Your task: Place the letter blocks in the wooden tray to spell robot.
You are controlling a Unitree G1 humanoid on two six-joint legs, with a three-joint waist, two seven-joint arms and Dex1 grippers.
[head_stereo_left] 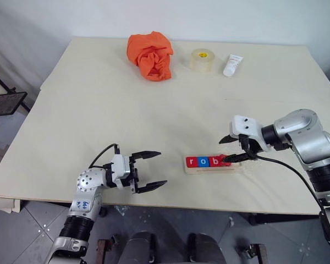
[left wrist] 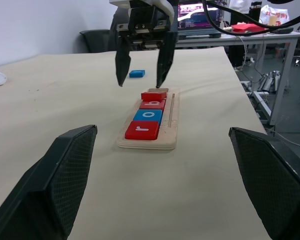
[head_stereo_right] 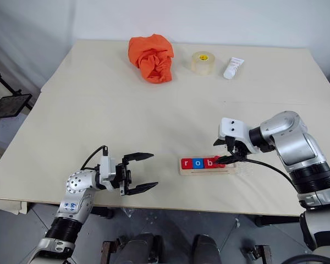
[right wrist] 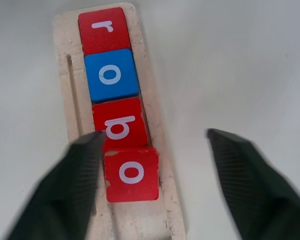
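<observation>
Your wooden tray [head_stereo_left: 213, 168] lies on the counter [head_stereo_left: 154, 121] at about five o'clock from its middle. Four letter blocks [right wrist: 115, 100] sit in it (red r, blue o, red b, red o), and the last o [right wrist: 131, 173] lies slightly askew. A blue block [left wrist: 137, 73] rests on the counter beyond the tray. Your right gripper [left wrist: 140, 80] hovers just above that last block, jaws apart and holding nothing. Your left gripper [head_stereo_left: 149, 171], at seven o'clock, stands wide and empty.
</observation>
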